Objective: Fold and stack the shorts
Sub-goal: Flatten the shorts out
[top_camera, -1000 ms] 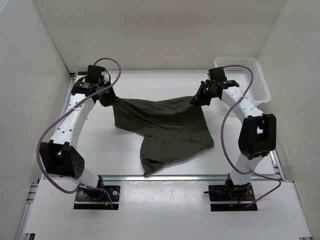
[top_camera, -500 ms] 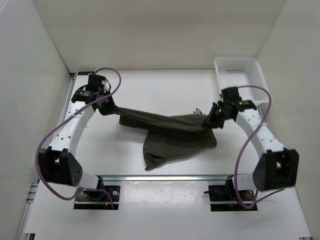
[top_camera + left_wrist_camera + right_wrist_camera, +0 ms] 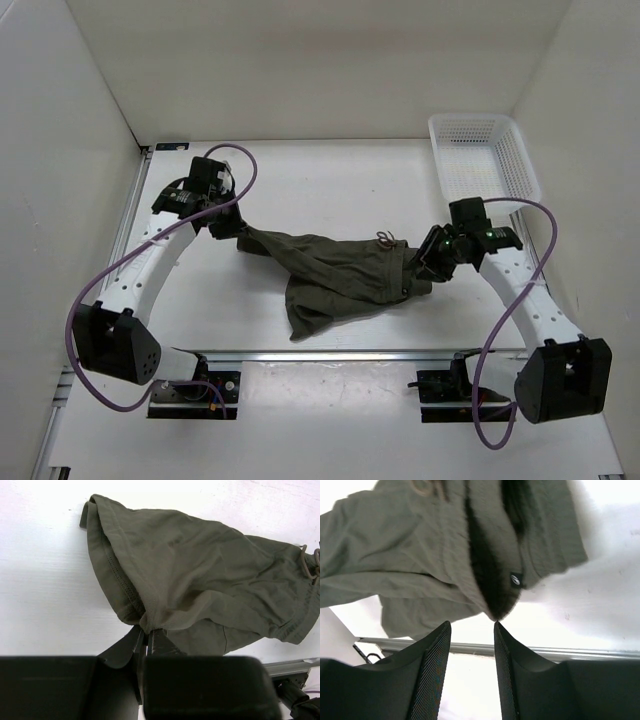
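The dark olive-green shorts (image 3: 335, 272) lie bunched in a folded band across the middle of the table, one leg hanging toward the front edge. At their left end, my left gripper (image 3: 232, 228) is shut on a pinch of fabric; in the left wrist view the shorts (image 3: 200, 585) rise straight out of the closed gripper (image 3: 148, 632). My right gripper (image 3: 425, 268) sits at the right end of the cloth. In the right wrist view that gripper (image 3: 471, 626) stands open, and the shorts (image 3: 445, 555) lie on the table below its tips, touching neither finger.
A white mesh basket (image 3: 485, 160) stands at the back right corner. White walls close in the table on three sides. A metal rail (image 3: 330, 353) runs along the front edge by the arm bases.
Both grippers have come forward and down, dropping the stretched shorts into a folded band on the table. The right gripper has opened and let go of its corner.
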`<act>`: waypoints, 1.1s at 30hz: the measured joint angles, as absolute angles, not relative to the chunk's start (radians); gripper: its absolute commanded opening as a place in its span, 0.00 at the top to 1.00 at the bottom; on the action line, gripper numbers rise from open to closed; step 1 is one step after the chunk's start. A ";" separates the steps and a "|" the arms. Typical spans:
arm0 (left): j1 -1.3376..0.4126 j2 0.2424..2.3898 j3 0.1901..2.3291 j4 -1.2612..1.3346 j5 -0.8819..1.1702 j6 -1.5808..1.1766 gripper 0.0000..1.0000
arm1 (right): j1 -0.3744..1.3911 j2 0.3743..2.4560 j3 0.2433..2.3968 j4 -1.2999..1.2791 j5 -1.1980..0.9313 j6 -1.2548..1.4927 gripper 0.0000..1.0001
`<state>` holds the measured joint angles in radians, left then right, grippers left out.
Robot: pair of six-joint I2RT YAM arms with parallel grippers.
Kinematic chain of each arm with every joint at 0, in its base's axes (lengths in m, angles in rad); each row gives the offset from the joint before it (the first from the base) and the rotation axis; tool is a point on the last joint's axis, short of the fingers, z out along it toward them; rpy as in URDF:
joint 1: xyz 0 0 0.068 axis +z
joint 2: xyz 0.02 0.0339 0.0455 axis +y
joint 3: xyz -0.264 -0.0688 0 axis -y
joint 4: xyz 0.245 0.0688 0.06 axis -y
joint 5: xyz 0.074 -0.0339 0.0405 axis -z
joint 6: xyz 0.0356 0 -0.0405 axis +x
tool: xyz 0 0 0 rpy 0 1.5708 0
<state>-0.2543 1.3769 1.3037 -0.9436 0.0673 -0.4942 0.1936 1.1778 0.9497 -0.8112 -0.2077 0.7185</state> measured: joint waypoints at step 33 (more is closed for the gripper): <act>-0.273 1.377 1.303 -0.942 0.055 -0.506 0.89 | 0.234 1.224 0.721 -0.608 -0.274 0.745 0.31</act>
